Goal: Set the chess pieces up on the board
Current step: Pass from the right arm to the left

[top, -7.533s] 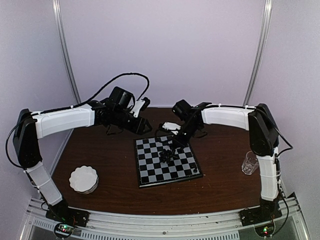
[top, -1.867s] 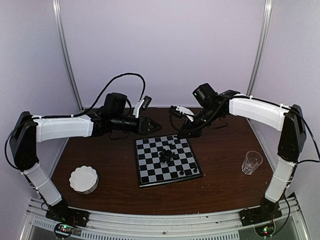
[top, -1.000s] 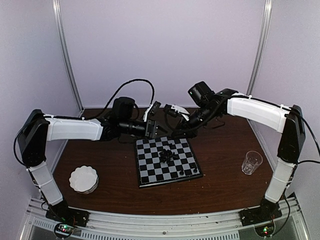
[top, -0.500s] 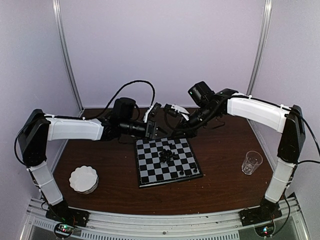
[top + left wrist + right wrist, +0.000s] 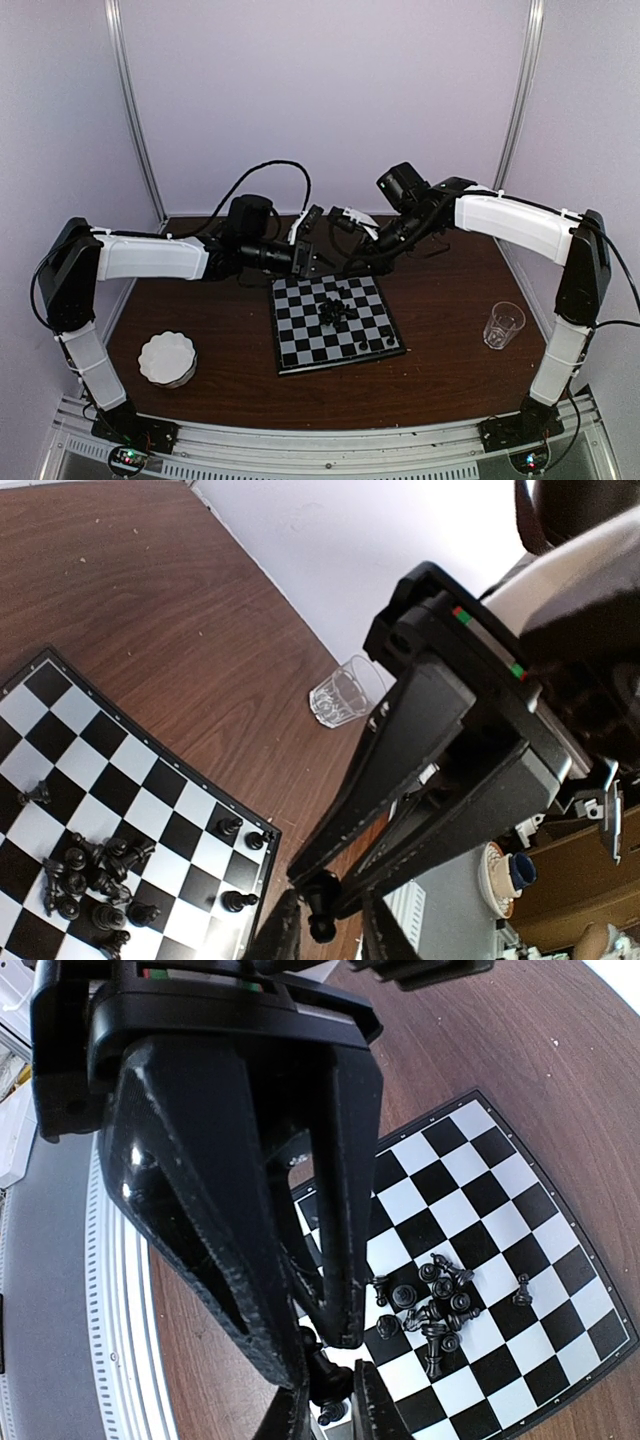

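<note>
From above, our left fingers (image 5: 312,263) and right fingers (image 5: 352,266) sit tip to tip over the far edge of the board (image 5: 295,352), chess pieces (image 5: 335,312) heaped mid-board; left wrist: right fingers (image 5: 400,780) pinch one black, slick piece (image 5: 322,917), left fingers (image 5: 283,935) narrowly apart around it; right wrist: we'd take its exposed base.

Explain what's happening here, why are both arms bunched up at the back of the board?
It looks like a mid-air handover above the far edge of the board. The right gripper is shut on one black chess piece, and the left gripper has its fingers either side of it, seemingly not clamped yet. Most other pieces lie heaped mid-board; a few single pieces stand near its right edge.
</note>
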`<state>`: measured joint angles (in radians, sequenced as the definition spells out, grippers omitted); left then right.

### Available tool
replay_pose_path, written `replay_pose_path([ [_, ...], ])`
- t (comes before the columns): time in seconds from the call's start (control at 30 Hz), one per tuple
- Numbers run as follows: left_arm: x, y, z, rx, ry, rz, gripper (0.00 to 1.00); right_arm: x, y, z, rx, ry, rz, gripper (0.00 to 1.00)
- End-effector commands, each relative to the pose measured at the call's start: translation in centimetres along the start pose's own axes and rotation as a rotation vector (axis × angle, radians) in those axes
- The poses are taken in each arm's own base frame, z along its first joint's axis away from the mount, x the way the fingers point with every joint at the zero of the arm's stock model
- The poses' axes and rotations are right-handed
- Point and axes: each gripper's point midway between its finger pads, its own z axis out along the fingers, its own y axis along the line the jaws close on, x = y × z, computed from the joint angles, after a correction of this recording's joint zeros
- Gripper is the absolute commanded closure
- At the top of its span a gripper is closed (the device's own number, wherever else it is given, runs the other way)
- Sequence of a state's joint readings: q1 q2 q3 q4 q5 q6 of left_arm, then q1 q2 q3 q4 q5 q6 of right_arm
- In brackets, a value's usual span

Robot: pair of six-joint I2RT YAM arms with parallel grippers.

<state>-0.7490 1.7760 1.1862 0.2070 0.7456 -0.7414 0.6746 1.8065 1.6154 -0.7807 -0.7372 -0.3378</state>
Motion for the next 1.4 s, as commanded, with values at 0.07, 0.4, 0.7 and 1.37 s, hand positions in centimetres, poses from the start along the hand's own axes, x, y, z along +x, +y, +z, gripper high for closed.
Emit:
replay_pose_path([
  [0.07, -0.7, -0.7, 0.2, 0.015, -0.005, 0.011, 0.76, -1.8, 0.7, -1.0, -0.006, -0.054, -0.027, 0.93],
  [0.4, -0.8, -0.6, 0.2, 0.008, -0.006, 0.007, 0.86, -1.9, 0.5, -1.3, 0.0, -0.068, -0.015, 0.93],
  [0.7, -0.8, -0.3, 0.1, -0.006, -0.012, 0.002, 0.93, -1.6, 0.5, -1.1, -0.024, -0.074, 0.002, 0.91],
  [1.37, 1.1, 2.6, -4.4, -0.49, 0.333, 0.206, 0.95, 5.7, -2.6, -9.5, 0.165, -0.107, 0.039, 0.55],
])
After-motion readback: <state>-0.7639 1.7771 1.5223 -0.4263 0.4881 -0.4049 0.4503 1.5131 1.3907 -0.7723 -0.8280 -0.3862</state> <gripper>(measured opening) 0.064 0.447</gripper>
